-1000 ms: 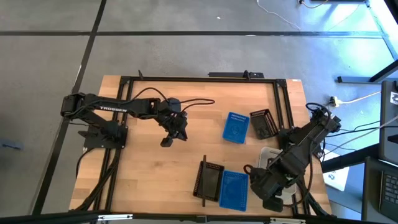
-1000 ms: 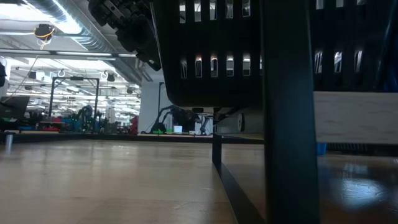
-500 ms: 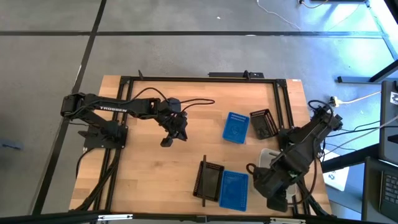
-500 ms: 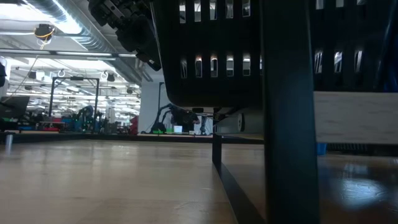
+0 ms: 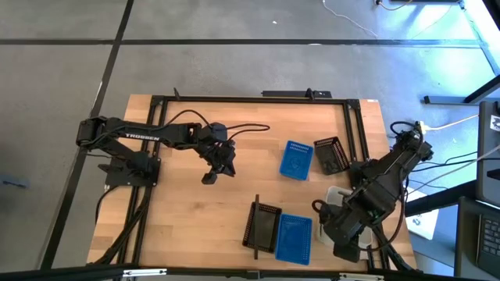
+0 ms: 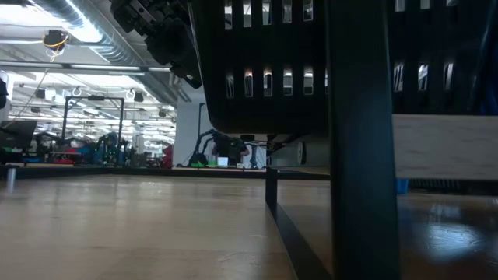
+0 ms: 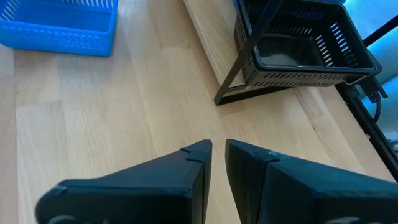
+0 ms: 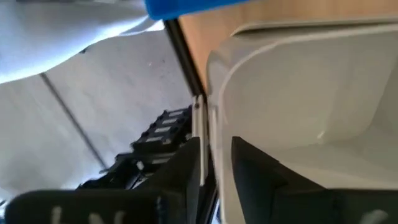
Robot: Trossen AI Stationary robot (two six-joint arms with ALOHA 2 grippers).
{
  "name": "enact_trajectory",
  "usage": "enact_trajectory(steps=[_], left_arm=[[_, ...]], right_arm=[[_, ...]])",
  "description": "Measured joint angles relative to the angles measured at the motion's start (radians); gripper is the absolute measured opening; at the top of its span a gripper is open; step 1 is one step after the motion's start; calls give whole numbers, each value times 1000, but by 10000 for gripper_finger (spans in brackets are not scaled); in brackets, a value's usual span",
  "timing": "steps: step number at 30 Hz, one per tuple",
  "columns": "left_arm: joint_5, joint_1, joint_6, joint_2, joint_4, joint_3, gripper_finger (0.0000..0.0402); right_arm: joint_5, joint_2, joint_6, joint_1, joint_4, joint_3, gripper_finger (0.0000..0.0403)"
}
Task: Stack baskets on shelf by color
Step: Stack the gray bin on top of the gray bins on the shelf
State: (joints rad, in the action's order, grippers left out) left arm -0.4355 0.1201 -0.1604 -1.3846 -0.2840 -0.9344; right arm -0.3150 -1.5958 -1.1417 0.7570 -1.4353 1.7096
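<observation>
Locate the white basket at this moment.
High view: the white basket sits near the table's right front edge, right of the front blue basket, mostly hidden beneath the right gripper.
</observation>
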Motion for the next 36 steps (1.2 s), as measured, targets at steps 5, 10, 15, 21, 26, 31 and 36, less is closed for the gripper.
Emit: enact_trajectory(steps=[5,10,15,21,26,31,36], left_arm=[[0,0,0,0,0,0,39],[0,0,-8,0,0,0,39],[-25,0,-10,0,6,0,39],[-57,-1,-38,9,16,0,39],[-57,-1,-91,9,15,0,39],[-56,-1,-125,9,15,0,39],[-56,-1,-139,9,15,0,39]], right_arm=[[54,-25,62,0,3,0,88],[53,-53,154,0,3,0,88],[67,-76,167,-5,-5,0,71],[118,-80,97,-28,-9,0,8],[62,-80,68,-56,-7,0,3],[-25,-80,43,-63,-9,26,2],[-20,-80,4,-63,-91,102,1]])
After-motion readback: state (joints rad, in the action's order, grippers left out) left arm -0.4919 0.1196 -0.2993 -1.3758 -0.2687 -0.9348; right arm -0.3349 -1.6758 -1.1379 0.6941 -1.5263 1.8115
